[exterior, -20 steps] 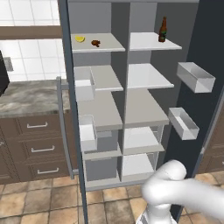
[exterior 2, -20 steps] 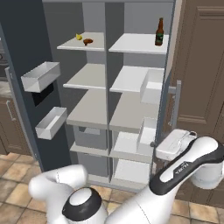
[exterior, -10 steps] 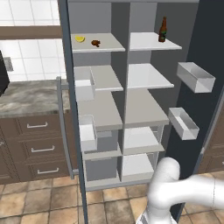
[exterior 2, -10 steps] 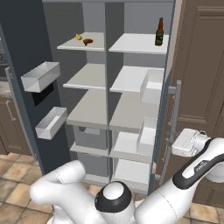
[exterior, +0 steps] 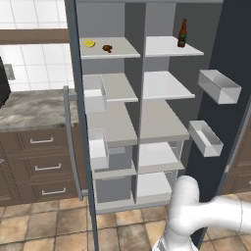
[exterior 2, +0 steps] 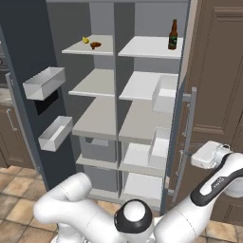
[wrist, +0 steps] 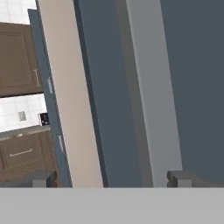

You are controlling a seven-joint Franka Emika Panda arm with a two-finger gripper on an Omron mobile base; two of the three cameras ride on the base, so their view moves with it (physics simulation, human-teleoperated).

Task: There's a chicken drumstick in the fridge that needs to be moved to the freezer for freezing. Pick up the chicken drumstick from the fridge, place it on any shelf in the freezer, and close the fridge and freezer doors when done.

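Observation:
The chicken drumstick (exterior: 106, 48) (exterior 2: 95, 45) lies on the top shelf (exterior: 122, 50) of the narrower left half, the freezer (exterior 2: 92, 85), beside a yellow lemon wedge (exterior: 89, 43). Both doors stand wide open. The freezer door (exterior 2: 21, 57) carries the dark panel and white bins. The fridge (exterior 2: 149, 85) is the right half, and its door (exterior 2: 182, 95) shows edge-on in the right base view. My gripper (exterior 2: 194, 160) (wrist: 111, 179) hovers low at that door's outer side, close to its grey bar handle (exterior 2: 192, 118) (wrist: 153, 96). Its fingers are wide apart with nothing between them.
A brown bottle (exterior: 182, 33) stands on the fridge's top shelf. White bins (exterior: 219, 86) hang inside the fridge door, others (exterior 2: 45, 81) inside the freezer door. Brown cabinets (exterior 2: 220, 71) stand right of the appliance, with drawers and a stone counter (exterior: 29, 105) to its left.
My hand has swung to the right, past the fridge door's handle, and the arm's links have turned with it. Drumstick, lemon, bottle and doors have stayed put.

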